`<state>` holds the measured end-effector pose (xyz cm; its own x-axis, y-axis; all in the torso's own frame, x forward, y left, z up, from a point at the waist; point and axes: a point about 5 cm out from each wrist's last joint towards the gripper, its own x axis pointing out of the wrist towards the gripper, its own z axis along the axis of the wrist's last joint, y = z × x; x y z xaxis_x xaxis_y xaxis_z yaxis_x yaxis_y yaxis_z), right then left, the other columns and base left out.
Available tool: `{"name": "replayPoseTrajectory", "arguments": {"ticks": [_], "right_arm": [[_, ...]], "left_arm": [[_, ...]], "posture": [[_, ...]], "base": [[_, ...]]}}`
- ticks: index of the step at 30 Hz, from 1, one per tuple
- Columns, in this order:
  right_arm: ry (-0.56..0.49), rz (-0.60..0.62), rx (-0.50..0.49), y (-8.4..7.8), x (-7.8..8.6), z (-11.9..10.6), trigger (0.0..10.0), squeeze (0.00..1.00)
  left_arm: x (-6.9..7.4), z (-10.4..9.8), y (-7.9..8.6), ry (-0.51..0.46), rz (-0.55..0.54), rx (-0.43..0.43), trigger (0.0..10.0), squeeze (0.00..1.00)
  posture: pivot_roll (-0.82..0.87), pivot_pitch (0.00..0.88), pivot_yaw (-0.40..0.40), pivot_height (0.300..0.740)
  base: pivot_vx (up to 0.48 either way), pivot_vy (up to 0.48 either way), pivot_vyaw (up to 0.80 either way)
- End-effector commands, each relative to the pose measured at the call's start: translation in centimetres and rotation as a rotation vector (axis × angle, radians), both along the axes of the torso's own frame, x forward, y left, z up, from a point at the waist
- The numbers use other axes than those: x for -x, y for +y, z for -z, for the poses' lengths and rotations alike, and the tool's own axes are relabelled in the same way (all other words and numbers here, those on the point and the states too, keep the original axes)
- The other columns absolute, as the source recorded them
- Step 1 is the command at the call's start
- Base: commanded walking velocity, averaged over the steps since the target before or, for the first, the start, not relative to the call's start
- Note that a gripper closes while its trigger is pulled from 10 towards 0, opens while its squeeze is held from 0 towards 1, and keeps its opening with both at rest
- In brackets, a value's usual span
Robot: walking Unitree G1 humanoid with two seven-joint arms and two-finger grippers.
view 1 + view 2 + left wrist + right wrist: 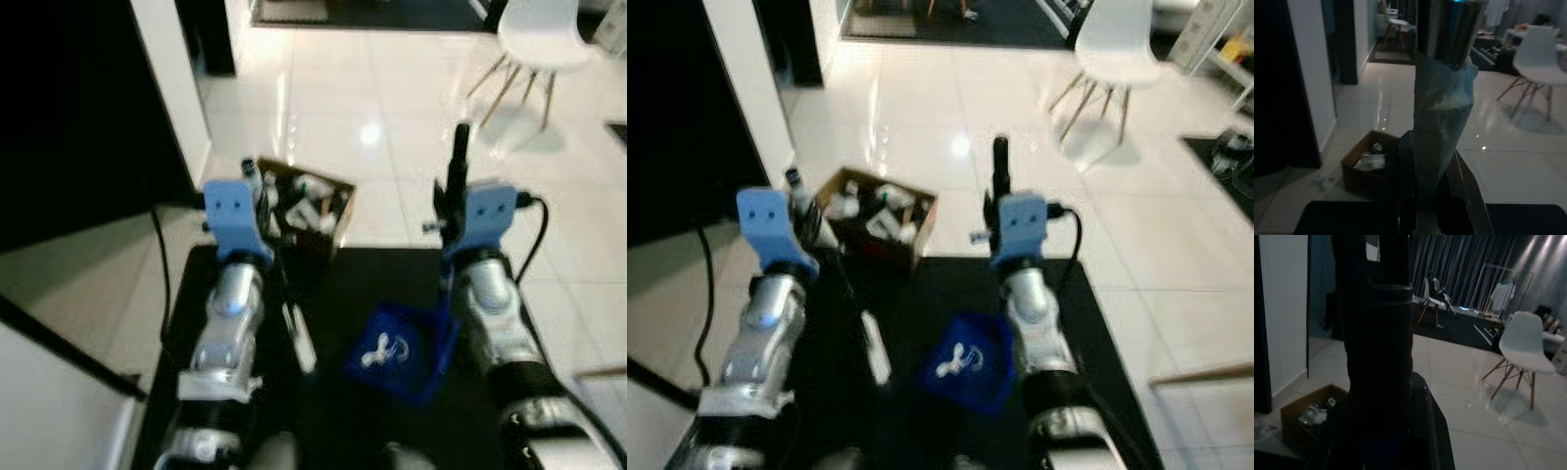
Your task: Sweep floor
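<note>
1. My left pincer (257,201) is raised before me, its fingers closed on a shiny pole (1449,29) wrapped in pale tape or plastic; this looks like the broom handle.
2. My right pincer (458,162) is up too, clamped on a thick black handle (1376,333) that rises between its fingers.
3. Below and just inside my right arm hangs a blue dustpan (402,351) with white scraps in it.
4. Just beyond my left pincer a cardboard box (306,208) of rubbish sits on the white floor (392,88).
5. Well beyond my right pincer stands a white chair (539,39).
</note>
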<state>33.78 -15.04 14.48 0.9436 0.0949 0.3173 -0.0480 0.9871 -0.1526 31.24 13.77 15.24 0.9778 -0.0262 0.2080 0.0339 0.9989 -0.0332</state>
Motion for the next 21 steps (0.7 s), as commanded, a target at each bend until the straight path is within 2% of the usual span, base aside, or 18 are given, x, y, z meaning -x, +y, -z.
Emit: {"name": "replayPoseTrajectory", "arguments": {"ticks": [1,6,21], "right_arm": [[-0.023,0.01,-0.003,-0.42,-0.05,-0.36,10.0,0.0],[-0.021,0.011,-0.005,-0.47,-0.1,-0.35,10.0,0.0],[-0.022,0.014,-0.005,-0.63,-0.11,-0.29,10.0,0.0]], "left_arm": [[-0.08,-0.61,-0.49,-0.035,0.018,-0.009,10.0,0.0],[-0.08,-0.72,-0.64,-0.041,0.025,-0.012,10.0,0.0],[-0.23,-0.77,-1.09,-0.048,0.043,-0.014,10.0,0.0]], "posture": [[0.0,0.028,0.002,0.74],[0.0,0.026,0.003,0.74],[-0.01,0.023,0.007,0.74]], "base": [[0.465,0.0,0.0],[0.434,-0.148,0.0],[0.357,-0.316,0.0]]}}
